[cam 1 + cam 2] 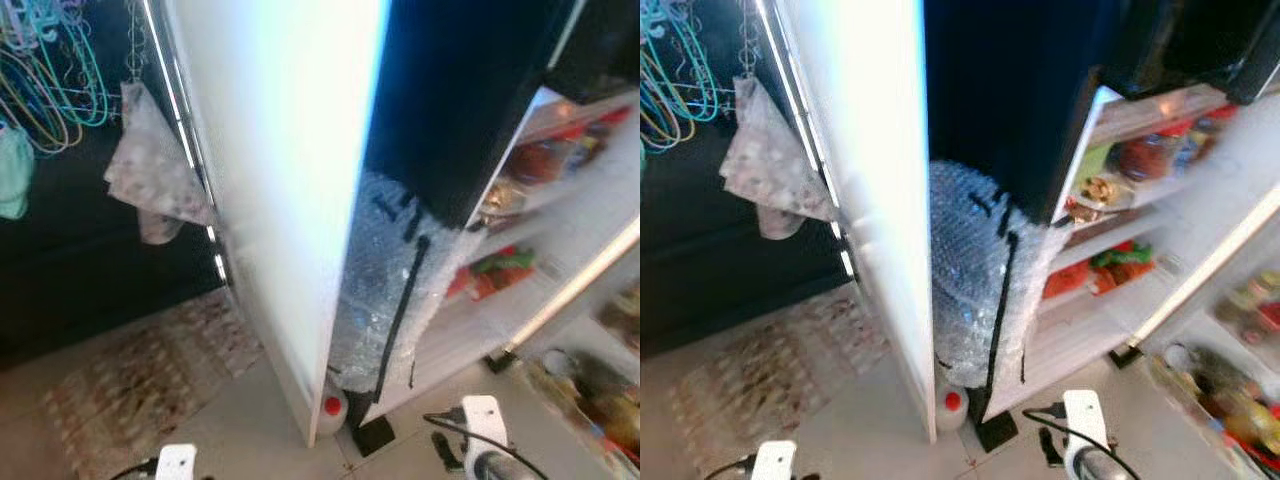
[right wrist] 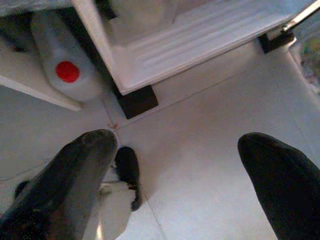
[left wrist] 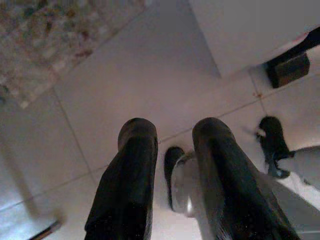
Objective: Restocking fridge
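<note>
My two white wrist blocks low in the head view, black cable (image 1: 455,420) looping by the right one, my left gripper (image 3: 172,145) with long, rounded, glossy black fingers (image 3: 130,185), my right gripper (image 2: 175,150) with matching black fingers (image 2: 75,170)

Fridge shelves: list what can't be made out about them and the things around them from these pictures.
- Fridge shelves: food in the head views is blurred; red and green packs can't be identified.
- Bubble wrap bundle: the white door covers its left side; contents unreadable.
- Red-capped jug: the door edge cuts it off in the right wrist view.
- Right hand and left hand: both empty, open over floor tiles.
</note>
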You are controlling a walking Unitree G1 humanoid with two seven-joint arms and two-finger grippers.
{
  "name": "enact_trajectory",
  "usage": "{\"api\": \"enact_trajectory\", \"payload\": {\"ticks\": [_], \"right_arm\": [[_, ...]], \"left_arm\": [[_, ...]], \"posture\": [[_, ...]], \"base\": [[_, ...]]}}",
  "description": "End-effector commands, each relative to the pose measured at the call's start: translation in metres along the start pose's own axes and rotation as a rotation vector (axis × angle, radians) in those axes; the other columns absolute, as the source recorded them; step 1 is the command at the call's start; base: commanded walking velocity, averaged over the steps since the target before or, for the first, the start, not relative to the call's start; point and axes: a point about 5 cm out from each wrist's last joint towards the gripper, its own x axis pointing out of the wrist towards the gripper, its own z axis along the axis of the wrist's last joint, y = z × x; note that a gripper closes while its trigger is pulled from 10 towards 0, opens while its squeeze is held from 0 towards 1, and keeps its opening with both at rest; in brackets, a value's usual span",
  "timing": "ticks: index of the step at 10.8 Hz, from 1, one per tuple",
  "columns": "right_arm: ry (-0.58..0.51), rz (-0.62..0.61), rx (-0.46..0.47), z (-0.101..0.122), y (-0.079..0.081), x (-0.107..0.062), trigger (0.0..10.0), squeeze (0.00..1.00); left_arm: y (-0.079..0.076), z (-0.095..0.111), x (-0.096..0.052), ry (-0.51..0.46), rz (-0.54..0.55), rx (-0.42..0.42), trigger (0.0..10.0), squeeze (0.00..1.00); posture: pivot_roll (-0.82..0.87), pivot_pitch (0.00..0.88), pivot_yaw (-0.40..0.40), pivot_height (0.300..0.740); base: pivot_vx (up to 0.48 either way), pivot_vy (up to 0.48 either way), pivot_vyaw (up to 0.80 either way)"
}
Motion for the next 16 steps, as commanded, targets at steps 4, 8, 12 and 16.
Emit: {"api": "enact_trajectory", "payload": {"ticks": [4,8,12,16], "right_arm": [[0.020,-0.003,0.001,-0.005,-0.002,-0.001,10.0,0.00],[0.020,0.004,0.005,-0.005,-0.001,-0.001,10.0,0.00],[0.008,-0.002,0.019,-0.004,-0.001,-0.001,10.0,0.00],[0.012,-0.006,0.009,-0.005,-0.001,-0.001,10.0,0.00]], "left_arm": [[0.001,-0.006,-0.002,0.027,0.004,0.003,10.0,0.00],[0.003,-0.008,-0.003,0.035,0.013,0.006,10.0,0.00],[0.003,-0.016,-0.005,0.062,0.016,0.007,10.0,0.00],[0.004,-0.019,-0.006,0.068,0.020,-0.017,10.0,0.00]], "posture": [[0.00,0.053,0.022,0.740],[0.00,0.047,0.023,0.740],[-0.01,0.034,0.025,0.740],[-0.01,0.035,0.023,0.740]], "base": [[0.000,0.000,-0.77],[0.000,0.000,-0.77],[0.000,0.000,0.00],[0.000,0.000,0.00]]}}
